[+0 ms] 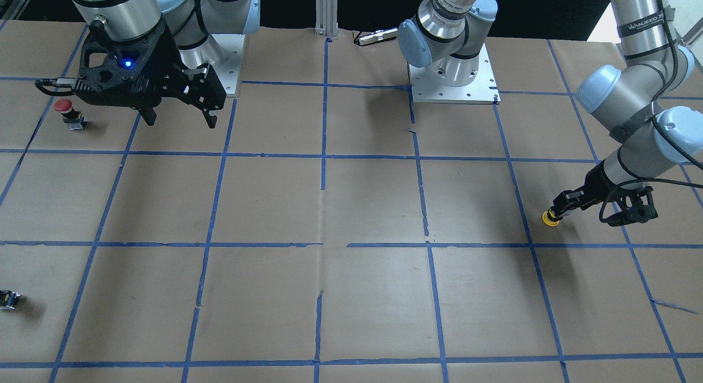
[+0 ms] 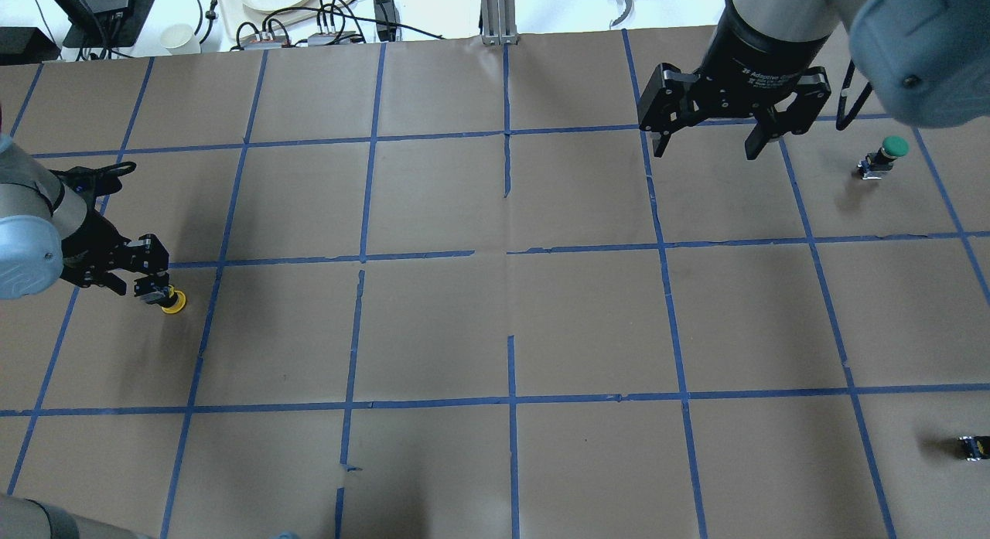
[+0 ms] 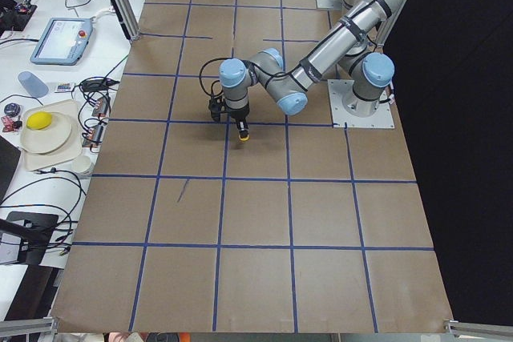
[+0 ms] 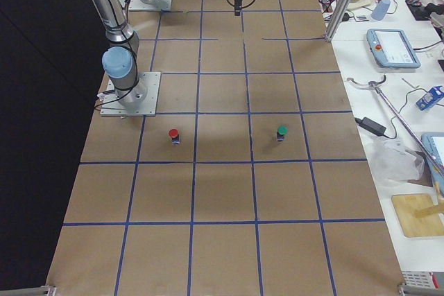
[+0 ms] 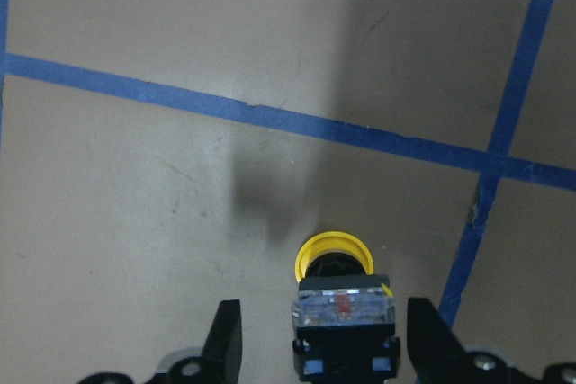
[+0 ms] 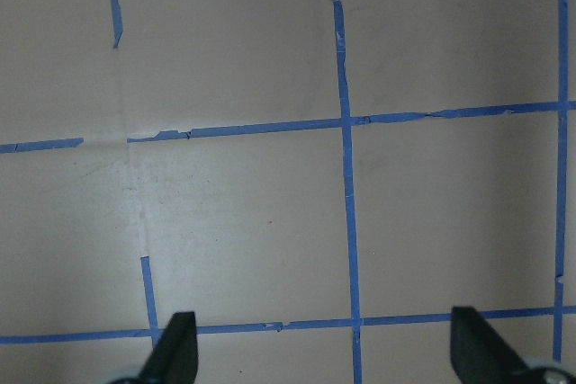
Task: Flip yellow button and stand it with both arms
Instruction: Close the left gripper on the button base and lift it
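The yellow button [image 2: 173, 301] rests cap-down on the paper at the table's left end, with its black-and-clear switch body pointing up toward my left gripper [image 2: 151, 282]. In the left wrist view the button [image 5: 335, 258] sits between the two black fingers [image 5: 225, 339], with a gap on each side, so the gripper [image 5: 322, 308] is open around the body. The button also shows in the front view [image 1: 550, 218]. My right gripper [image 2: 710, 143] hangs open and empty above the far right of the table; its view shows only paper.
A red-capped button [image 1: 65, 109] stands beside the right gripper [image 1: 181, 119]. A green-capped button [image 2: 889, 151] stands at the far right. Brown paper with blue tape lines [image 2: 510, 253] covers the table.
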Available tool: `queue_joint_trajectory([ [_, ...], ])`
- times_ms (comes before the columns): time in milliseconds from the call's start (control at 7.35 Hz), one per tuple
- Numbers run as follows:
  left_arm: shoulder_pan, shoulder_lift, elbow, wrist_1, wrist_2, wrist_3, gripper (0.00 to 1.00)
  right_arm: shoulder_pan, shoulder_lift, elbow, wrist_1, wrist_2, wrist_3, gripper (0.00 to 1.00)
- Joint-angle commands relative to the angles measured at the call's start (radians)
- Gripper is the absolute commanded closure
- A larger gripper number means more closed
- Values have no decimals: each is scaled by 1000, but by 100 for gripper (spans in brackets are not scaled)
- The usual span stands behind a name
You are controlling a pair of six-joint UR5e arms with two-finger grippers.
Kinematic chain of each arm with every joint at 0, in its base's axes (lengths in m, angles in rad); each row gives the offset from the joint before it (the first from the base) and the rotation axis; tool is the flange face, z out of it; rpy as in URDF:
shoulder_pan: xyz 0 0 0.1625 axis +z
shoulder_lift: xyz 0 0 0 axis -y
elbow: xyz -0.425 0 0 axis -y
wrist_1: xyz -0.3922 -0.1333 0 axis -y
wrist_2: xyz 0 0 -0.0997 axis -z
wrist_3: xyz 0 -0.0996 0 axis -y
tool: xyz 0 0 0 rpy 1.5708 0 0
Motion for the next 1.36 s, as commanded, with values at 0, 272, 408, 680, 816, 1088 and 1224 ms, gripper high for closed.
queue_joint_trajectory([
  [0,0,-1,0,0,2,0,31,1,-3,2,0,1,1,0],
  [272,0,-3,-1,-3,2,-2,31,1,-5,7,2,1,1,0],
  [408,0,-3,-3,-12,2,-3,31,1,-8,14,2,1,1,0],
  [680,0,-3,-4,-15,1,-6,31,1,-8,19,0,1,0,0],
  [816,0,-3,-7,-15,-2,-8,31,3,-8,19,-1,1,1,0],
  [1088,0,-3,-4,-15,-1,-3,60,3,-8,19,-2,1,0,0],
  [1224,0,-3,-6,-15,-1,-8,70,3,-8,19,0,1,0,0],
])
